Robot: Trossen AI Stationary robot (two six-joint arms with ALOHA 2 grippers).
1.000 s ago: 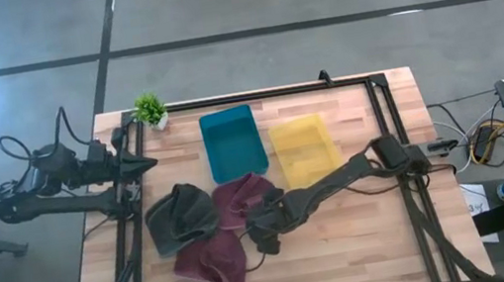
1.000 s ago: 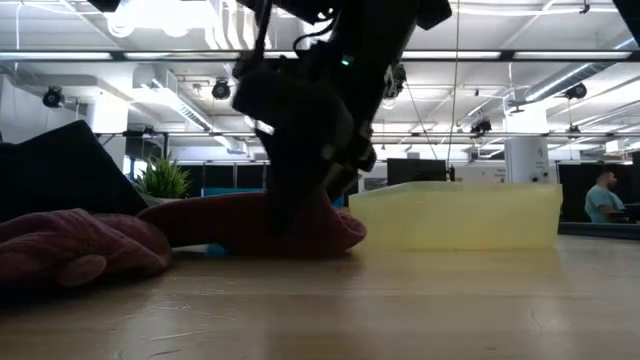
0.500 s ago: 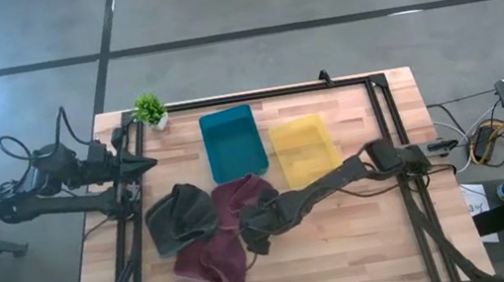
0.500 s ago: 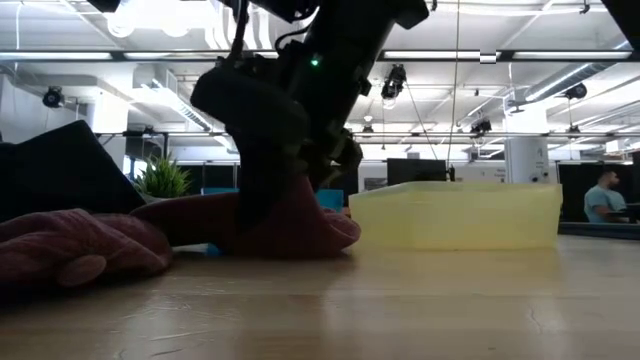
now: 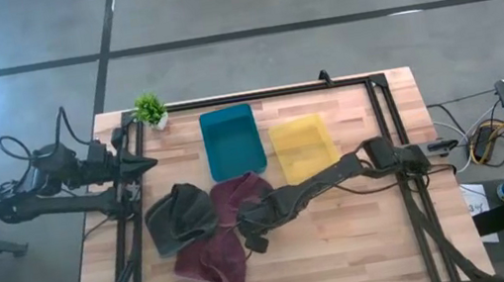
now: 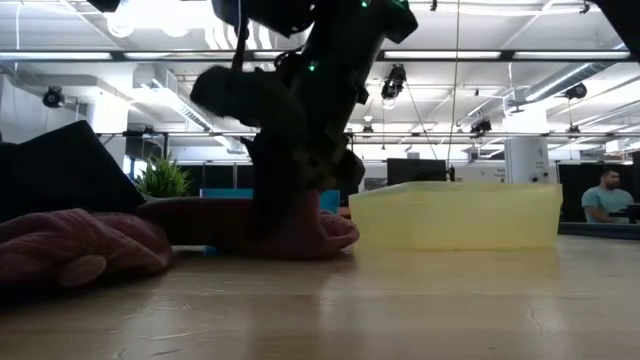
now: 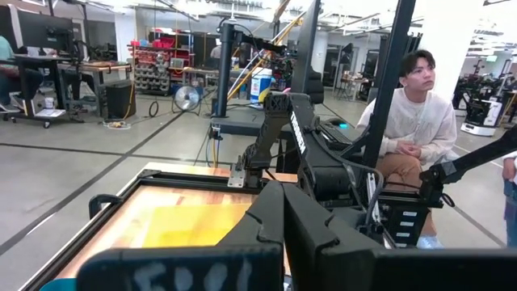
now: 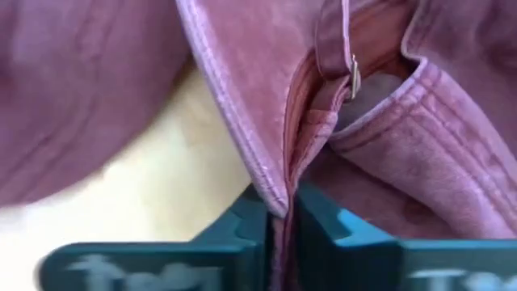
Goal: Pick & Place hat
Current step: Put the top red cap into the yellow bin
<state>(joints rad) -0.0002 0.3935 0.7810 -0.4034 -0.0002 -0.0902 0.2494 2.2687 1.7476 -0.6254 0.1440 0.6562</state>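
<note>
Two maroon hats and a dark grey hat (image 5: 181,217) lie bunched on the table's left half. The upper maroon hat (image 5: 243,196) rests on the wood beside the other maroon hat (image 5: 212,263). My right gripper (image 5: 250,233) reaches in from the right and is shut on the upper hat's edge; it shows low over the hat (image 6: 300,228) in the low view. My left gripper (image 5: 143,164) waits at the table's left edge, shut and holding nothing. A teal bin (image 5: 232,142) and a yellow bin (image 5: 304,149) stand behind the hats. My right gripper pinches a folded edge of the maroon hat (image 8: 279,190) between its two teal-padded fingers (image 8: 242,226), beside the back opening with its strap and buckle (image 8: 353,77). The fingers slant down from the table's right. The hat lies on the table, slack.
A small potted plant (image 5: 149,108) stands at the far left corner. The black frame rails (image 5: 383,111) run along the table's sides and far edge. Bare wood lies at the near right (image 5: 348,247). A person sits beyond the table (image 7: 412,121).
My right gripper has moved toward the table's left edge, settled lower over the upper maroon hat and shut on its edge. The hats have stayed on the table.
</note>
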